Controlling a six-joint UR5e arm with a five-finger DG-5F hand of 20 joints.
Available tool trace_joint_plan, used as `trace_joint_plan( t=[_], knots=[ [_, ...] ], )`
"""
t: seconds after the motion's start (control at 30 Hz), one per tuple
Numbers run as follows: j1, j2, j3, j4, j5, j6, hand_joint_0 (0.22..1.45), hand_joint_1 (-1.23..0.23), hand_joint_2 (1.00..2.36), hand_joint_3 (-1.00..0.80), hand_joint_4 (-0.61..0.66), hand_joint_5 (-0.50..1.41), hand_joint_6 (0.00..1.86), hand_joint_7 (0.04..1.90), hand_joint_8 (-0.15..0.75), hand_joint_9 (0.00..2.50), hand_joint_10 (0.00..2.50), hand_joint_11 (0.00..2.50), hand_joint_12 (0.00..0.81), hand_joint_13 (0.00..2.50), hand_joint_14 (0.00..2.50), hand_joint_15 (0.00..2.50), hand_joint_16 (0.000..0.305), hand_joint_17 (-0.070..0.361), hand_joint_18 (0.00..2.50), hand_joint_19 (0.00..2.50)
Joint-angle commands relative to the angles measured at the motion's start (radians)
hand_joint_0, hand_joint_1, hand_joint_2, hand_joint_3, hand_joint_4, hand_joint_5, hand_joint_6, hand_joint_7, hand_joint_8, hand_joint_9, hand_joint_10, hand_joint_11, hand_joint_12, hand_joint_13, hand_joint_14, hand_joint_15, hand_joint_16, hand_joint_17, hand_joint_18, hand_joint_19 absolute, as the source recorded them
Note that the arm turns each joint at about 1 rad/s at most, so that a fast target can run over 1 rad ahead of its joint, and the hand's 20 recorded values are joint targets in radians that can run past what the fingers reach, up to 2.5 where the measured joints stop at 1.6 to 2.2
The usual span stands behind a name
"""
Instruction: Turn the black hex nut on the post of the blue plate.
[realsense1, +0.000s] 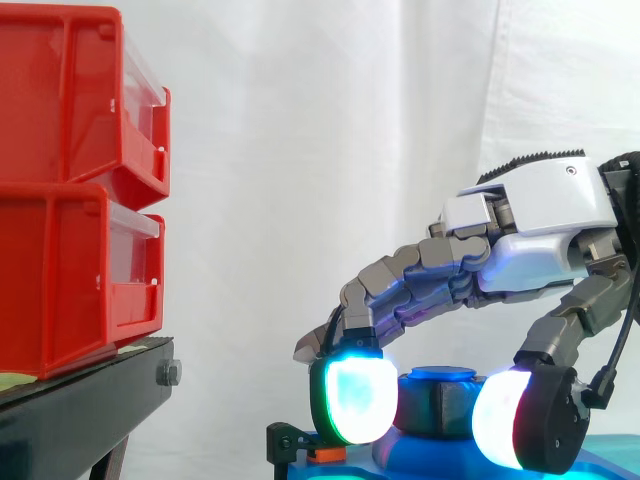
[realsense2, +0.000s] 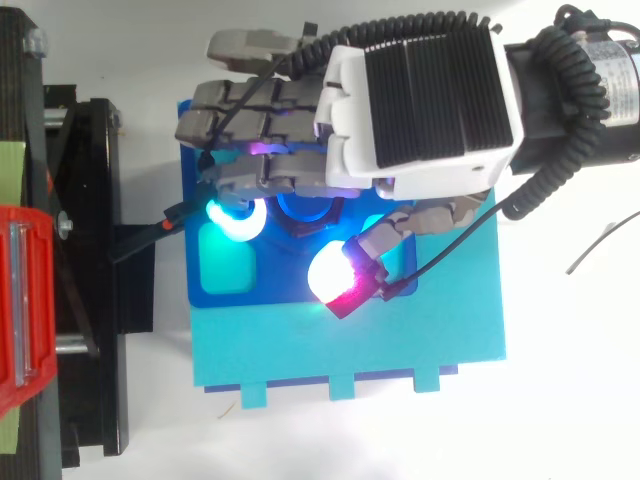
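Hand (realsense1: 540, 215) pinches the one black hex nut (realsense1: 440, 410) — one blue plate (realsense2: 350, 345), two red bins (realsense1: 70, 110).

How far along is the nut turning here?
Approach looks done: the robot hand sits over the blue plate. In hand: its curled fingers and thumb pinch the black hex nut on the post. Left: the turning; how far it has turned cannot be told.

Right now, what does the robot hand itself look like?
The robot hand has a white and pale grey shell with a black ribbed panel on its back. Its fingers are grey blocky segments ending in thick rounded pads that glow white, cyan, green and red.
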Motion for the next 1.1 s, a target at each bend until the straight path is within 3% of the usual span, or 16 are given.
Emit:
trace_joint_plan(
  t=[0.0,1.07],
  knots=[
    [-0.005,-0.001,-0.004,0.006,-0.004,-0.002,0.47,-0.79,1.00,-0.50,0.17,-0.23,0.50,1.06,0.229,0.23,0.00,0.01,0.365,0.14,0.00,0.00,0.060,0.134,0.09,0.11],
    [-0.017,0.001,-0.004,0.014,-0.025,-0.006,0.39,-0.77,1.00,-0.50,0.22,-0.22,0.50,1.06,0.261,0.22,0.00,0.03,0.404,0.14,0.00,0.00,0.068,0.152,0.10,0.11]
  ],
)
